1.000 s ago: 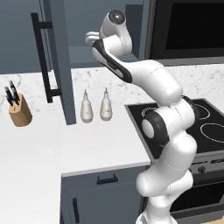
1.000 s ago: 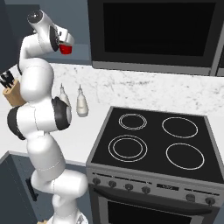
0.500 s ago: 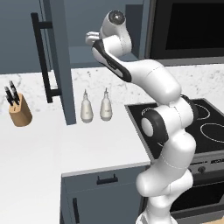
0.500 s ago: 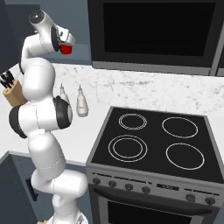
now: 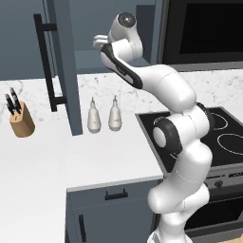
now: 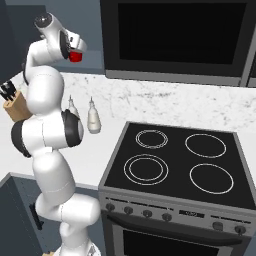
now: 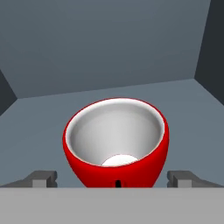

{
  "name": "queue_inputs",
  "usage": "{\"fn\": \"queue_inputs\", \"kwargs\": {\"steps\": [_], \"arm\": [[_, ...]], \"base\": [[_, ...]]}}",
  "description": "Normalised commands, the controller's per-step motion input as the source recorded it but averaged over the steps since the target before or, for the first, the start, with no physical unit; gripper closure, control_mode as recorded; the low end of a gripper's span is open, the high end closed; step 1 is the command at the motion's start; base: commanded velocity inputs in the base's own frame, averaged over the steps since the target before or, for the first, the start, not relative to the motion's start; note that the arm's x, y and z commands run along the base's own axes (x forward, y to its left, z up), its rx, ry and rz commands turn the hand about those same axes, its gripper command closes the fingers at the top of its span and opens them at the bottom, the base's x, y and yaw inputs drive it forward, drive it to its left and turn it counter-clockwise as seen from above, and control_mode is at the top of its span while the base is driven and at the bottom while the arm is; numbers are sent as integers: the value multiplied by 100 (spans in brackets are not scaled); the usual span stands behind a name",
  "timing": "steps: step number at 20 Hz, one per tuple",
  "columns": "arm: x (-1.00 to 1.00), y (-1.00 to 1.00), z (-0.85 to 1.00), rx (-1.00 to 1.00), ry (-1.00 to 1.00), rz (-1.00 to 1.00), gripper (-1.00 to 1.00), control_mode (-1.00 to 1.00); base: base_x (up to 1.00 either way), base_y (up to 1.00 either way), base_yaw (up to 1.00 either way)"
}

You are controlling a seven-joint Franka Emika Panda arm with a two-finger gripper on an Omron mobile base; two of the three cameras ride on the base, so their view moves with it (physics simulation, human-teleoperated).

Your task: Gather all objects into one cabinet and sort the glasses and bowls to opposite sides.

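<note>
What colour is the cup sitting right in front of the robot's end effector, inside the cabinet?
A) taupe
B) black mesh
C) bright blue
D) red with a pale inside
D: the hand view shows a glossy red cup with a pale grey-white inside between the end effector fingertips, over the blue-grey cabinet shelf; the right base view shows the same red at the arm's tip.

I see the white arm raised high, elbow bent, wrist level. My two-finger gripper [image 7: 112, 178] has both dark tips spread wide apart.
</note>
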Motion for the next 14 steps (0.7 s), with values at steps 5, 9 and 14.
{"fn": "queue_inputs", "kwargs": {"steps": [5, 9, 14], "arm": [[1, 0, 0, 0, 0, 0, -100, -100], [0, 0, 0, 0, 0, 0, -100, -100], [11, 11, -6, 8, 0, 1, 100, -100]], "base": [[0, 0, 0], [0, 0, 0], [0, 0, 0]]}}
